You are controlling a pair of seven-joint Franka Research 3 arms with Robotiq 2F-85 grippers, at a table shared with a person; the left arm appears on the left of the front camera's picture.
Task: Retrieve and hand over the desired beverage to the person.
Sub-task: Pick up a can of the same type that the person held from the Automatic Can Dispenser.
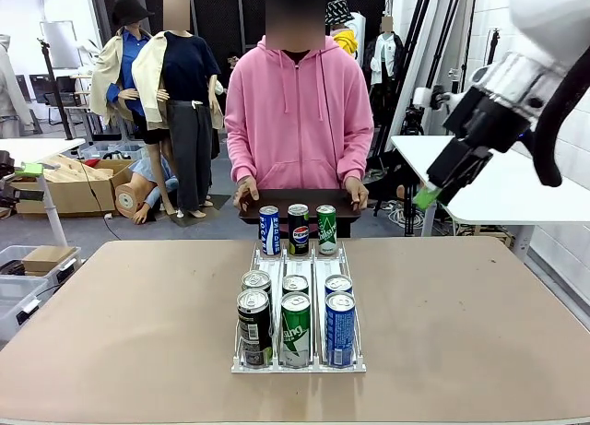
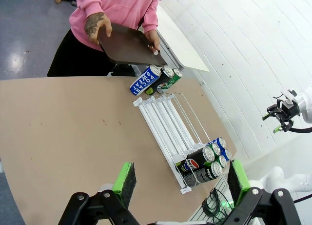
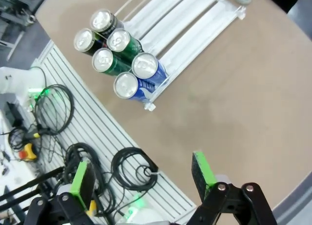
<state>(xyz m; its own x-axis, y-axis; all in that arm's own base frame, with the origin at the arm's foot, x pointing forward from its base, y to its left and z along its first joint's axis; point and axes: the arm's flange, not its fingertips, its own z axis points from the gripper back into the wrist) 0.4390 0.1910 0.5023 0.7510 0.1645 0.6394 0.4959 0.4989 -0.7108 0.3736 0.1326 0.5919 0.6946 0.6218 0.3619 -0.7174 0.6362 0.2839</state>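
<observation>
Here's the table [image 1: 461,333], wide and brown, with the rack [image 1: 312,262] planted in the middle of it. The person [image 1: 298,112] stands past the rack's far end, both hands gripping a dark tray [image 2: 129,44] held just beyond that end, ready to receive.

Now the arms. The right gripper [image 3: 142,173] hangs high and well off to the rack's right, fingers spread wide, nothing between the green pads. The left gripper [image 2: 181,181] hovers high on the rack's left side, fingers spread too and just as empty.

And the drinks: six cans [image 1: 295,319] are packed two deep in three lanes at the rack's near end. Three cans [image 1: 299,230] stand upright at its far end, just in front of the tray: a blue Pocari Sweat can [image 1: 269,231], a black Pepsi can [image 1: 299,231] and a green can [image 1: 326,230].

Which one is wanted? I can't tell; no hand is pointing.

By my reading this is the very start: no can is touched or lifted. Choosing, reaching down, gripping, carrying across to the tray all remain.
</observation>
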